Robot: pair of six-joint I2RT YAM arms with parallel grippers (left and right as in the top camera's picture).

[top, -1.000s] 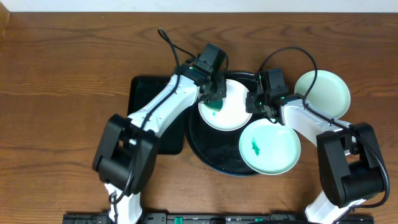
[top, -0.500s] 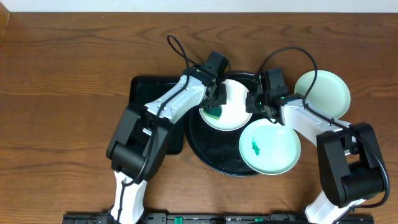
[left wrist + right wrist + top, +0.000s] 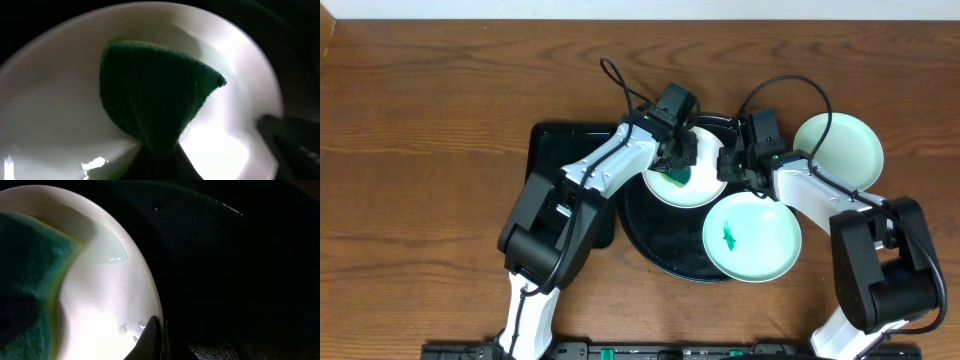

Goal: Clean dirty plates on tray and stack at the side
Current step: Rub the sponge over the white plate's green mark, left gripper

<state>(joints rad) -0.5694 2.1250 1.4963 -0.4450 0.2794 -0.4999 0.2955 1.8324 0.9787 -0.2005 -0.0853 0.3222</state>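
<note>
- Overhead: since the earlier frames the left gripper has swept sideways across the white plate, toward the right gripper. It carried the sponge from the plate's left side to near its middle.
- The left jaws are clamped on the sponge, which hangs just below them and presses on the plate.
- The right jaws are pinched together on that plate's rim, on the side facing the left jaws. They have not shifted.
- The white plate lies on the round tray. On the near side of the right jaws a smeared plate overlaps the tray's edge, with its green mark untouched.
- Beyond the right jaws, off the tray, a pale-mint plate sits on the table and looks clean.
- The rectangular tray lies under the left arm, behind its jaws.
- Left wrist: the sponge fans out from the jaws, flat against the plate's floor. No green smear shows on the bare white around it, but what lies beneath is hidden. The dark shape at the right edge may be the right finger; we cannot be sure.
- Right wrist: the fingertips meet over the plate's rim, the sponge sits just beyond them, and the tray's glossy black is alongside.
- We judge this a wiping stroke partway through the second of three plates. This plate is not yet stacked, and one dirty plate remains.
</note>
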